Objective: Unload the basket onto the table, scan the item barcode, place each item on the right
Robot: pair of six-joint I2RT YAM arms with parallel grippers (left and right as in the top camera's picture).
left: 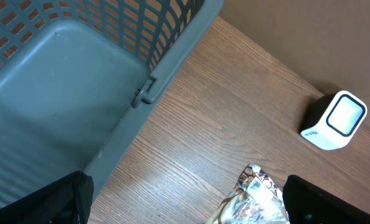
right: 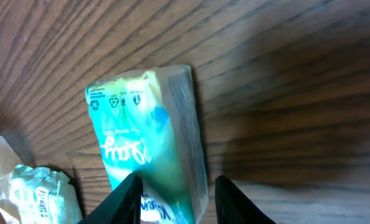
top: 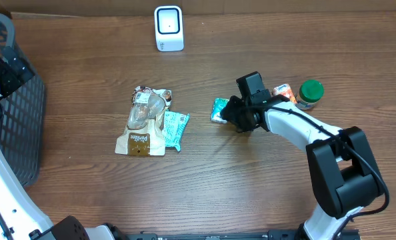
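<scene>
Overhead, the wooden counter [top: 205, 200] is stretching under two arms, a grey slatted basket [top: 11, 100] sitting at the far left and a white box-shaped scanner [top: 169, 28] standing at the far edge. The right gripper [top: 230, 115] is reaching left onto a small teal packet [top: 219, 110] at mid-counter. The packet is a soft, glossy block, lying flat with its long axis running in between the jaws, which are straddling its near end and appear to be clamping onto it; a firm grip cannot be confirmed. The left gripper [left: 185, 208], jaws fully released, is hovering well apart by the basket, so the right arm is clearly nearer. A crinkled foil pouch [top: 145, 123] is lying left of the packet, a green-lidded jar [top: 310, 93] to its right.
</scene>
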